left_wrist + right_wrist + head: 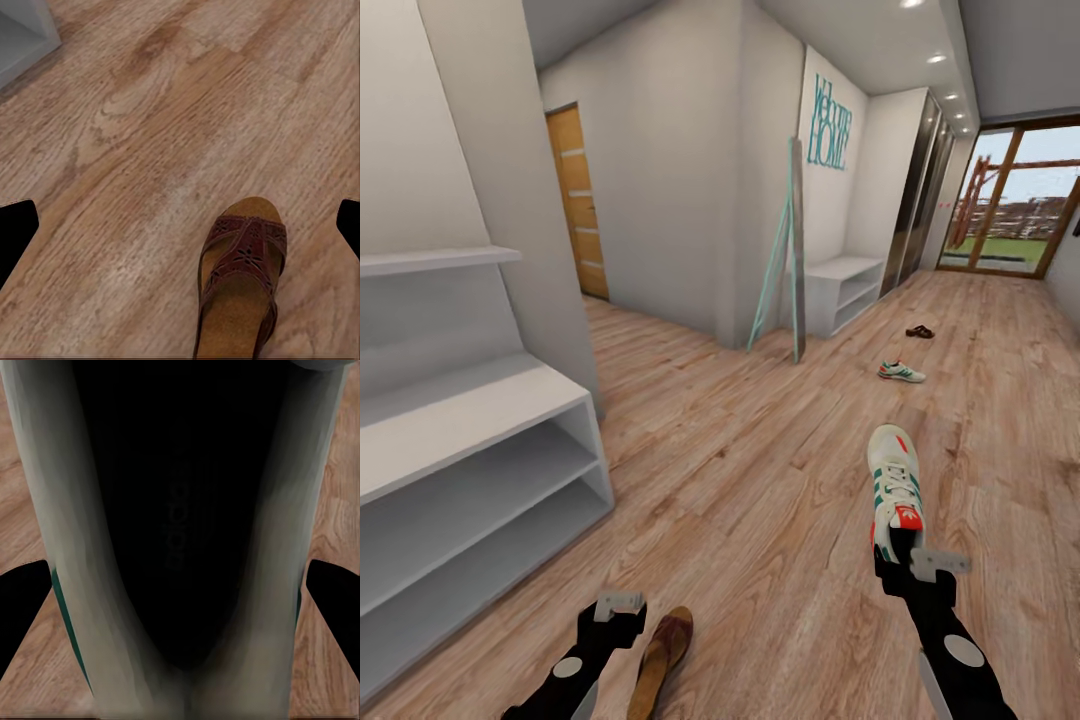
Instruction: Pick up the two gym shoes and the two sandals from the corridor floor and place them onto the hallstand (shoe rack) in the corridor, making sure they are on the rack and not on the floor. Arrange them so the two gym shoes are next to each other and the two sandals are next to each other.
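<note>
Our right hand (pixel 900 553) grips a gym shoe (pixel 895 487) by the heel, toe pointing away from us; in the right wrist view its dark opening (pixel 176 532) lies between the fingers. Our left hand (pixel 622 613) has a brown sandal (pixel 662 655) just beside it; it does not hold that sandal, as we can tell from the left wrist view, where the fingertips (pixel 15 229) stand apart and the sandal (pixel 241 277) lies off-centre between them.

The hallstand (pixel 470 400) stands to the left of our hands, near the left one, shelves bare. Far down the corridor floor (pixel 760 450) from the hallstand lie the second gym shoe (pixel 901 373) and, beyond it, a dark second sandal (pixel 920 331), near a low white bench (pixel 845 285).

We judge the first gym shoe's pickup done and the brown sandal's still to come. Next we must pick up the brown sandal with our left hand, then turn toward the hallstand and set each shoe on a shelf, leaving room beside each for its mate.
</note>
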Tool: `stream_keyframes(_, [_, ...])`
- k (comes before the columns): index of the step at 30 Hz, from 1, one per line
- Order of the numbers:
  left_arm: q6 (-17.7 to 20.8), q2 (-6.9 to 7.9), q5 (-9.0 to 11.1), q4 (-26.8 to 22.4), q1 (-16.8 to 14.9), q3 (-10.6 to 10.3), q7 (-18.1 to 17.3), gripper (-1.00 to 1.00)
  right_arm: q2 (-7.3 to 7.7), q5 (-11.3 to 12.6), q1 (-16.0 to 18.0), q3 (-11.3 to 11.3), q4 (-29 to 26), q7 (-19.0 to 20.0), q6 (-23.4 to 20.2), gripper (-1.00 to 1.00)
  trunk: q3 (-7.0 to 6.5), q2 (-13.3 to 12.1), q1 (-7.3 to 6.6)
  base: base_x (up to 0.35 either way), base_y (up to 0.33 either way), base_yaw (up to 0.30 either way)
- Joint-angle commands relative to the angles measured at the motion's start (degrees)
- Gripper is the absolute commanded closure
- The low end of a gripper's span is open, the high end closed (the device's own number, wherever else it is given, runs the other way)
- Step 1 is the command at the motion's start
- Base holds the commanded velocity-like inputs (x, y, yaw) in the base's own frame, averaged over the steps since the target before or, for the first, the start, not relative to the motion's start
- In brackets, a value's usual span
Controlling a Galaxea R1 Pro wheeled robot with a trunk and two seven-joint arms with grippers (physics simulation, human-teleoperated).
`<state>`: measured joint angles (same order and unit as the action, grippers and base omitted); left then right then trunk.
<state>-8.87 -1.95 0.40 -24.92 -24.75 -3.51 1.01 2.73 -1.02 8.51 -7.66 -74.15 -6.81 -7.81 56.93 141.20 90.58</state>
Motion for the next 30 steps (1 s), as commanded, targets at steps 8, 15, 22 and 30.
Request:
stream_keyframes(8, [-0.3,1.01,0.1,0.1,0.0,-0.2,0.1,-1.00,0.01,-0.1,0.0,0.1,-0.1,-0.2,-1.1,1.00,2.35,2.1,1.17,0.000,0.000,-0.008])
stream_keyframes(15, [-0.4,1.30,0.2,0.1,0.0,-0.2,0.0,-1.00,0.00,-0.1,0.0,0.0,-0.1,-0.2,-1.4,1.00,4.54,2.2,1.35,0.000,0.000,0.000])
stream_keyframes(22, [-0.4,1.27,0.1,0.2,0.0,-0.4,-0.1,-1.00,0.02,-0.1,0.0,0.0,-0.1,-0.2,-1.5,1.00,6.73,2.3,1.53,0.000,0.000,-0.019])
stream_keyframes(30, [-0.4,1.25,-0.9,0.2,0.0,-0.4,-0.2,-1.00,0.08,-0.1,0.0,-0.1,-0.1,-0.2,-1.4,1.00,9.03,2.4,1.73,0.000,0.000,-0.188])
